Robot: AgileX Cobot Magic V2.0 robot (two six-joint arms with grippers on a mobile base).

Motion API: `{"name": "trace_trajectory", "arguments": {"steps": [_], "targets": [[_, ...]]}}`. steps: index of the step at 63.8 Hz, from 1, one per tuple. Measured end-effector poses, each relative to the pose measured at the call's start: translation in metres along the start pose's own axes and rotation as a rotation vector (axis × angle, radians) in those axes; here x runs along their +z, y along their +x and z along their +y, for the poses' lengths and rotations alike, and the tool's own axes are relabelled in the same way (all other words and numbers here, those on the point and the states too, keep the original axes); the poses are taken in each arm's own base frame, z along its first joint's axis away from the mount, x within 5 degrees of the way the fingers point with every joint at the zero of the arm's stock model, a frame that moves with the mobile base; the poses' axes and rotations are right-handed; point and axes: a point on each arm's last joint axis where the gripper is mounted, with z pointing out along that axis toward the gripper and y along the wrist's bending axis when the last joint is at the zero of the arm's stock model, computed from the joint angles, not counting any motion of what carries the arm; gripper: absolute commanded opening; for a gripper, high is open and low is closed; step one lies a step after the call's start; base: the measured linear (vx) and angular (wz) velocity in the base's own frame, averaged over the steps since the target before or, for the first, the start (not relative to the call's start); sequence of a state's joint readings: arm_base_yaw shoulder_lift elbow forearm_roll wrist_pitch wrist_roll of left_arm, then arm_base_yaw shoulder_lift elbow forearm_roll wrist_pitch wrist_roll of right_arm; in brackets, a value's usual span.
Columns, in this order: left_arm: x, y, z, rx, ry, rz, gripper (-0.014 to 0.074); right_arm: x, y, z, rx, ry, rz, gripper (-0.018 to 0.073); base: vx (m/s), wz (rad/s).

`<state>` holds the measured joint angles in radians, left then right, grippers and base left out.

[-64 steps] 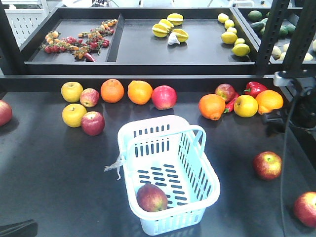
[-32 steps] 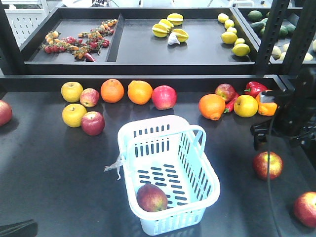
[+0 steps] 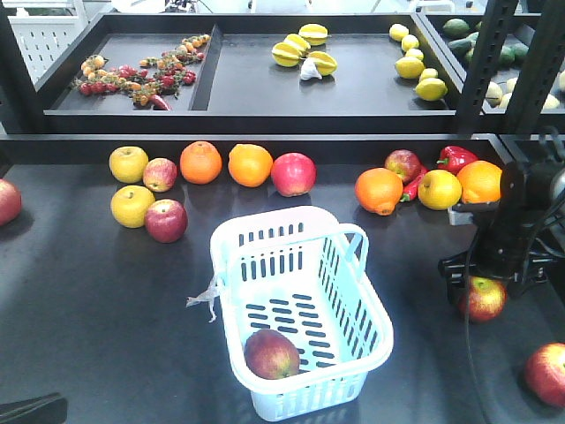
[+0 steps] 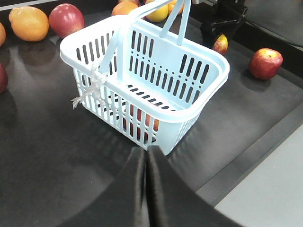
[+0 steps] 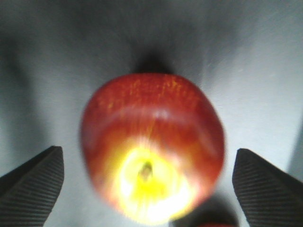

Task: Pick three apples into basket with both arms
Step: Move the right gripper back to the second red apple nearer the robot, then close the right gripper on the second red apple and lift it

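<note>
Straddling a blurred apple (image 5: 151,149), right pincer (image 5: 149,189) wide apart, left pincer (image 4: 146,156) closed, tips in view.

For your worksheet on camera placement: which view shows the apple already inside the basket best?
The exterior front view: the apple lies unobstructed on the basket floor. The left wrist view shows only red through the slots; the right wrist view misses it.

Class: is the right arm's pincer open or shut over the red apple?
Open: right pincer fingers flank the red apple, gaps showing.

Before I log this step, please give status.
Right tool open, straddling an apple. Left tool shut, idle. One apple in basket. Nothing blocking.
</note>
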<state>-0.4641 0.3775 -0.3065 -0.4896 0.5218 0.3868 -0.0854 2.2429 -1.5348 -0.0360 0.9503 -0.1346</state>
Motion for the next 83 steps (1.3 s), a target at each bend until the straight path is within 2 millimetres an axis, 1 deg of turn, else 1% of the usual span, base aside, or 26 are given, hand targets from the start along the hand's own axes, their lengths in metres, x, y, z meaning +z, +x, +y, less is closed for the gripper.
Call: {"name": "trace_trajectory", "arguments": {"steps": [7, 14, 21, 29, 35, 36, 41, 45, 51, 52, 59, 66, 73, 80, 83], "targets": [[0.0, 0.0, 0.0, 0.0, 0.0, 0.0, -0.0008, 0.005, -0.001, 0.0, 0.0, 0.001, -0.006, 0.0638, 0.0, 0.0], [0.0, 0.0, 0.0, 0.0, 0.0, 0.0, -0.0008, 0.004, -0.003, 0.0, -0.001, 0.003, -0.02, 0.0564, 0.0, 0.0], [0.0, 0.0, 0.0, 0.0, 0.0, 0.0, -0.0008, 0.004, -0.003, 0.0, -0.001, 0.004, -0.023, 0.0452, 0.0, 0.0], [0.0, 0.0, 0.0, 0.0, 0.0, 0.0, -0.0008, 0.004, -0.003, 0.0, 0.004, -0.004, -0.018, 0.0278, 0.0, 0.0], [0.0, 0.0, 0.0, 0.0, 0.0, 0.0, -0.0008, -0.002, -0.001, 0.002, 0.006, -0.023, -0.009, 0.016, 0.0, 0.0], [0.0, 0.0, 0.0, 0.0, 0.0, 0.0, -0.0008, -0.006, 0.0, 0.002, 0.004, -0.028, -0.012, 0.0132, 0.0, 0.0], [0.0, 0.0, 0.0, 0.0, 0.0, 0.0, -0.0008, -0.023, 0.001, 0.004, 0.005, -0.047, -0.029, 0.0047, 0.0, 0.0], [0.0, 0.0, 0.0, 0.0, 0.0, 0.0, -0.0008, -0.045, 0.004, 0.006, 0.001, -0.068, -0.06, -0.0016, 0.0, 0.0], [0.0, 0.0, 0.0, 0.0, 0.0, 0.0, -0.0008, -0.081, 0.011, 0.011, -0.012, -0.112, -0.11, -0.001, 0.0, 0.0], [0.0, 0.0, 0.0, 0.0, 0.0, 0.0, -0.0008, -0.09, 0.013, 0.012, -0.016, -0.118, -0.125, -0.0009, 0.0, 0.0], [0.0, 0.0, 0.0, 0.0, 0.0, 0.0, -0.0008, -0.131, 0.028, 0.019, -0.018, -0.174, -0.166, -0.0008, 0.0, 0.0], [0.0, 0.0, 0.0, 0.0, 0.0, 0.0, -0.0008, -0.164, 0.045, 0.026, -0.033, -0.233, -0.194, -0.0006, 0.0, 0.0], [0.0, 0.0, 0.0, 0.0, 0.0, 0.0, -0.0008, -0.183, 0.063, 0.034, -0.035, -0.292, -0.233, -0.0004, 0.0, 0.0], [0.0, 0.0, 0.0, 0.0, 0.0, 0.0, -0.0008, -0.185, 0.085, 0.044, -0.041, -0.36, -0.226, -0.0004, 0.0, 0.0], [0.0, 0.0, 0.0, 0.0, 0.0, 0.0, -0.0008, -0.182, 0.095, 0.05, -0.052, -0.387, -0.209, -0.0004, 0.0, 0.0]]}}
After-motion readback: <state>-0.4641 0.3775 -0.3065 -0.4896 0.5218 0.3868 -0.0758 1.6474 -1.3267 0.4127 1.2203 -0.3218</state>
